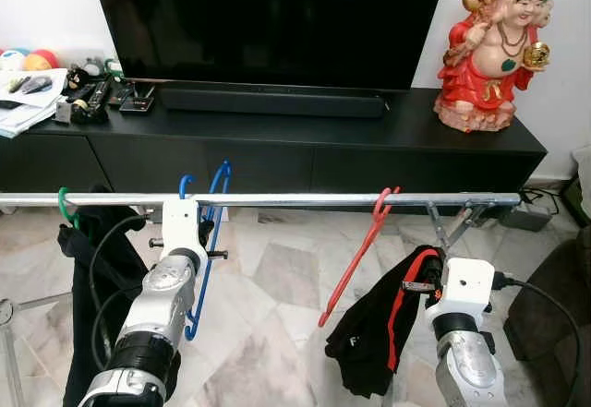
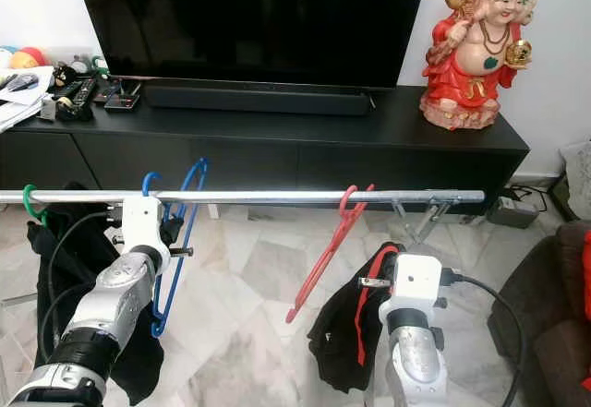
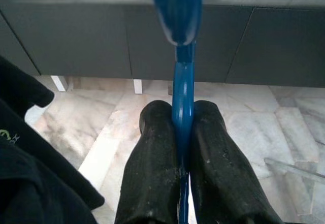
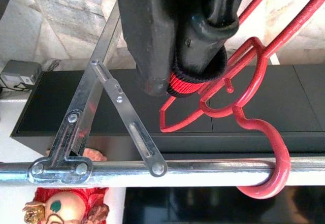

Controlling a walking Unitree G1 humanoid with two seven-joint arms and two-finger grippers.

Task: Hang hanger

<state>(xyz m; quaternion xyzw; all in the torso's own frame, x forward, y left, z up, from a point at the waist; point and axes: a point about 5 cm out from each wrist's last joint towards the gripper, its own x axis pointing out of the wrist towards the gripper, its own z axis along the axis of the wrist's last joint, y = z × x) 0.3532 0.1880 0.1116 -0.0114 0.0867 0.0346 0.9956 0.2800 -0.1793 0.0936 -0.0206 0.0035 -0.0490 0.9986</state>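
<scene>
Left tool (image 3: 184, 148) is clamped tight on the blue hanger (image 1: 208, 241), fingers (image 3: 152, 168) pinching its thin side bar just below the rail (image 1: 277, 200). Blue hook (image 1: 185, 184) looks like it sits over the rail, toward the rail's left end, next to a green hook (image 1: 65, 206) with dark clothing on it. I judge we're at the seat-and-release step. Before I open, I'd lower slightly so the hook takes the weight, then open slowly and back straight out along the bar so the fingers don't drag it off.

Right tool (image 4: 203, 41) grips the black garment beside the red hanger (image 1: 355, 259); the hanger's hook (image 4: 269, 173) is already round the rail near the right-end bracket (image 4: 76, 148). Same rule there: don't pull sideways, that thin hook will slide on the rail.
</scene>
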